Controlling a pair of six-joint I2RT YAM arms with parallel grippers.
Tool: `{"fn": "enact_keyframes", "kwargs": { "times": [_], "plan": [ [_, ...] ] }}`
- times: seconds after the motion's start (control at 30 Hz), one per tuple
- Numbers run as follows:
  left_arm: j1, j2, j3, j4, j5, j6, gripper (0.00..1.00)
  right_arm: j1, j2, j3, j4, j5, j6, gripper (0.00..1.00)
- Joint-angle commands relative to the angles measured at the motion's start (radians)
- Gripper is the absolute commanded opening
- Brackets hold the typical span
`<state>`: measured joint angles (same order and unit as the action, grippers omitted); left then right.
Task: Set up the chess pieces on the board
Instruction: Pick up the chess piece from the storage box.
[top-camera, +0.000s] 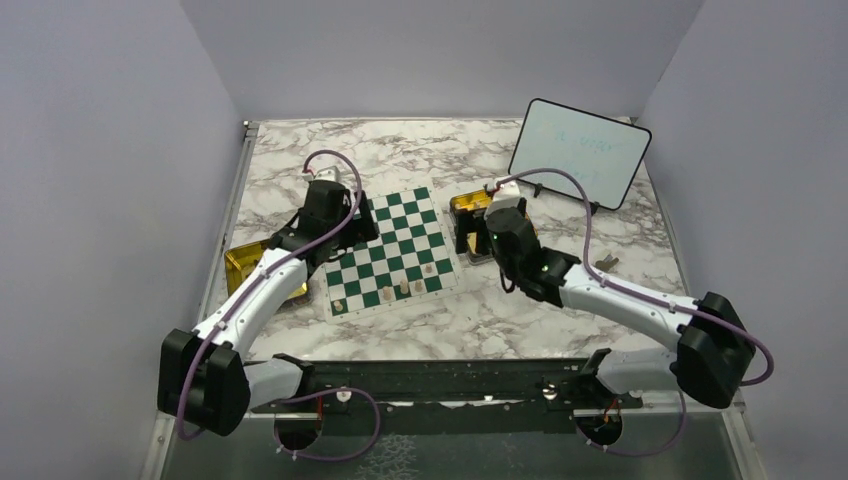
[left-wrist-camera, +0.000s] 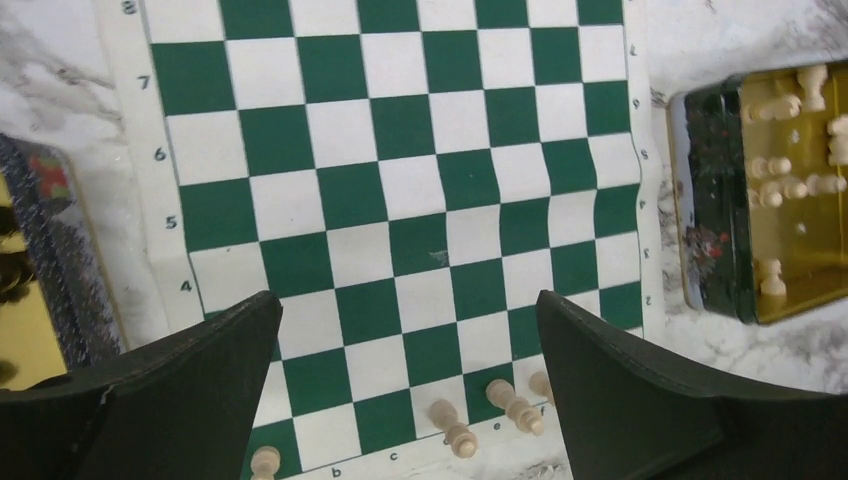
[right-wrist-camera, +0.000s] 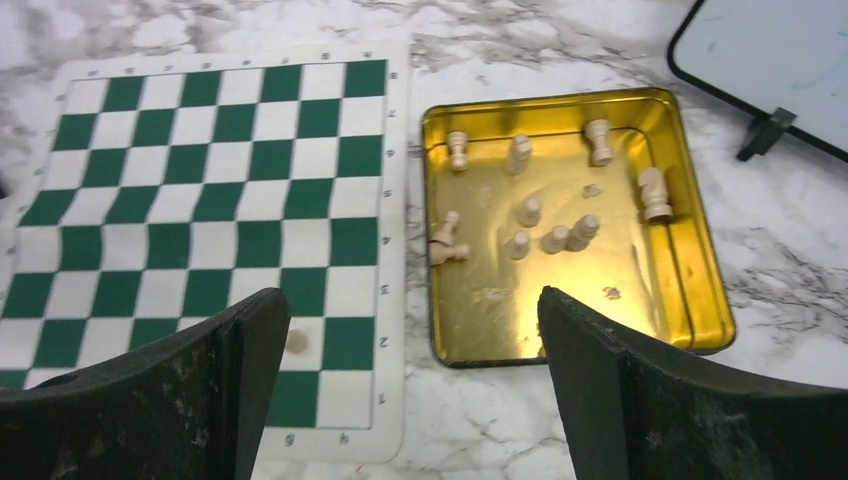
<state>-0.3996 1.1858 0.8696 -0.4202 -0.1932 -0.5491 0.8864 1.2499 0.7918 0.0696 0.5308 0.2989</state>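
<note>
From above, the board (top-camera: 392, 250) lies mid-table with a few chess pieces (top-camera: 404, 288) on its near rows, and the left gripper (top-camera: 350, 212) hovers at its far left corner

Left wrist: its fingers (left-wrist-camera: 200, 380) are spread wide and empty over the board

Right wrist: the right gripper (right-wrist-camera: 405, 300) gapes, holding nothing, above the tin (right-wrist-camera: 640, 290) right of the board (probably lining up its next piece)

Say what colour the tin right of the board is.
Gold tin, clearest in right wrist view.

Marble table (top-camera: 480, 330) — board (top-camera: 400, 245), left gold tin (top-camera: 243, 262), right gold tin (right-wrist-camera: 620, 290), whiteboard (top-camera: 580, 150)
</note>
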Motion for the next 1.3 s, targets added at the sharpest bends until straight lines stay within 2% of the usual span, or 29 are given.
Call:
{"fn": "enact_keyframes", "kwargs": {
  "times": [0.0, 0.13, 0.23, 0.47, 0.57, 0.77, 1.07, 1.27],
  "plan": [
    [0.103, 0.017, 0.023, 0.08, 0.424, 0.202, 0.97, -0.123, 0.083, 0.064, -0.056, -0.076, -0.023, 0.99],
    [0.114, 0.003, 0.023, 0.09, 0.49, 0.271, 0.95, -0.23, 0.164, 0.098, -0.06, -0.152, -0.031, 0.94],
    [0.114, -0.036, -0.013, 0.116, 0.508, 0.317, 0.93, -0.301, 0.231, 0.121, -0.066, -0.172, -0.044, 0.85],
    [0.114, -0.169, -0.091, 0.14, 0.384, 0.327, 0.96, -0.391, 0.346, 0.172, -0.06, -0.24, -0.075, 0.48],
    [0.114, -0.214, -0.097, 0.139, 0.301, 0.316, 0.97, -0.399, 0.373, 0.185, -0.051, -0.245, -0.068, 0.41],
    [0.113, -0.206, -0.092, 0.118, 0.265, 0.31, 0.97, -0.41, 0.433, 0.203, -0.027, -0.246, -0.069, 0.33],
    [0.113, -0.195, -0.089, 0.109, 0.269, 0.319, 0.97, -0.428, 0.471, 0.22, -0.018, -0.241, -0.073, 0.33],
    [0.113, -0.18, -0.087, 0.102, 0.262, 0.324, 0.97, -0.44, 0.497, 0.231, -0.018, -0.294, -0.07, 0.33]
  ]
}}
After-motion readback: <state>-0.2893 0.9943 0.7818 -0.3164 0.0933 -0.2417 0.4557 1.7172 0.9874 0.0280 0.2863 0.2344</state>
